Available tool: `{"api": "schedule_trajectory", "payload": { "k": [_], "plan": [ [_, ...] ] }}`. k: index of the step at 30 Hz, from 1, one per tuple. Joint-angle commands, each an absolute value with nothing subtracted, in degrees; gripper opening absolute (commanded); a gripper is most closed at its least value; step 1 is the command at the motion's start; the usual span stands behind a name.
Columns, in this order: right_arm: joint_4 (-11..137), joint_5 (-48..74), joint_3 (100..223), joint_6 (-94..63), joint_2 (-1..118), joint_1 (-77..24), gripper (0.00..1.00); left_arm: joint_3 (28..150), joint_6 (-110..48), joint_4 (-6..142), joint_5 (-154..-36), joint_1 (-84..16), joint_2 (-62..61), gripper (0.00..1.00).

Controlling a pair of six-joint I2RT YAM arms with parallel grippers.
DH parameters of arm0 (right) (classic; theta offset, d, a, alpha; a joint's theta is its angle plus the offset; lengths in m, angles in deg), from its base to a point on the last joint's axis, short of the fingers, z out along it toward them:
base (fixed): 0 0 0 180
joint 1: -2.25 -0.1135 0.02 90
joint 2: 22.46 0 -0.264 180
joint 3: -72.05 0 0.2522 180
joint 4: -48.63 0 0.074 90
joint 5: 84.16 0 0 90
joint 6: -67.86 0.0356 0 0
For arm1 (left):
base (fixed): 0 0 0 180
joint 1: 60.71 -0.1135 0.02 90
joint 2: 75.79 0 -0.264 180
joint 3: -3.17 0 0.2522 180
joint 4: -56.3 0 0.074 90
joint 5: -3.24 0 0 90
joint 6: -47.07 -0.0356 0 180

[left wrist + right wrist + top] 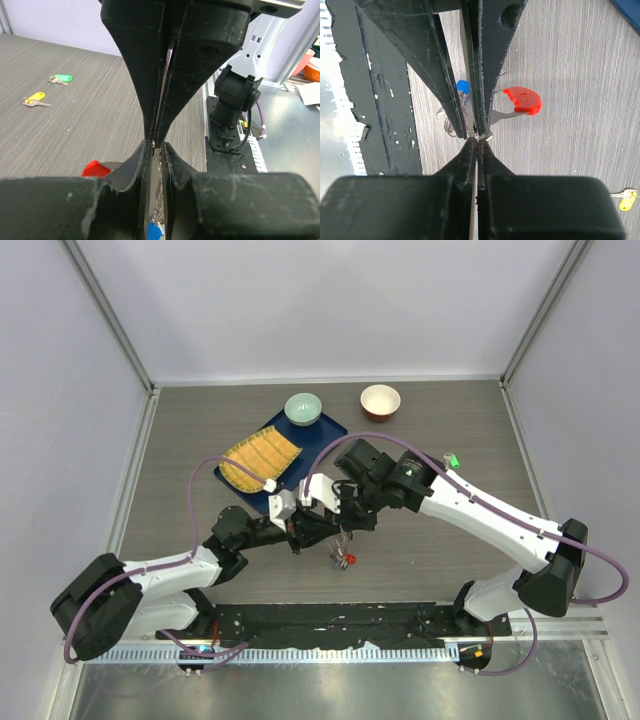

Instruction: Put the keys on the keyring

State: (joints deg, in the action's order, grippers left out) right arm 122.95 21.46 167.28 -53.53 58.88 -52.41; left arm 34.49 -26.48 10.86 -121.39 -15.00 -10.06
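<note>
The keyring (522,99) hangs pinched between left gripper (156,150) and right gripper (477,142) fingertips.

From above, looks steeply down, table (185,430) near edge at 6 o'clock. From each wrist, faces the other closely, sharing the keyring (343,558).

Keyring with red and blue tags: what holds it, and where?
The right end effector pinches the silver metal keyring by its wire ring; the left end effector seems to clamp metal well above its blue tag.

green bowl (303,408), red bowl (380,401), blue tray (328,433)
</note>
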Motion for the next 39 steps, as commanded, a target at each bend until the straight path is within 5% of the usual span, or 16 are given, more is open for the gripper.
{"api": "schedule_trajectory", "payload": {
  "k": [1, 10, 19, 29, 39],
  "plan": [
    [120.7, 22.5, 167.7, -54.1, 56.0, -52.8, 0.01, 36.0, -27.4, 10.4, -122.8, -15.3, -9.7, 0.16],
    [120.6, 22.6, 167.8, -54.0, 56.1, -52.8, 0.01, 37.1, -27.4, 11.3, -123.1, -15.4, -8.5, 0.13],
    [120.3, 23.2, 167.6, -54.0, 56.2, -52.8, 0.01, 38.3, -27.2, 13.6, -123.0, -15.4, -8.6, 0.0],
    [104.6, 13.4, 159.5, -46.8, 46.1, -52.8, 0.48, 35.0, -24.2, 9.0, -114.9, -15.3, -10.1, 0.0],
    [87.6, 10.8, 142.9, -38.3, 34.1, -52.7, 0.5, 32.5, -20.3, -1.6, -109.6, -15.4, -10.8, 0.0]
  ]
}}
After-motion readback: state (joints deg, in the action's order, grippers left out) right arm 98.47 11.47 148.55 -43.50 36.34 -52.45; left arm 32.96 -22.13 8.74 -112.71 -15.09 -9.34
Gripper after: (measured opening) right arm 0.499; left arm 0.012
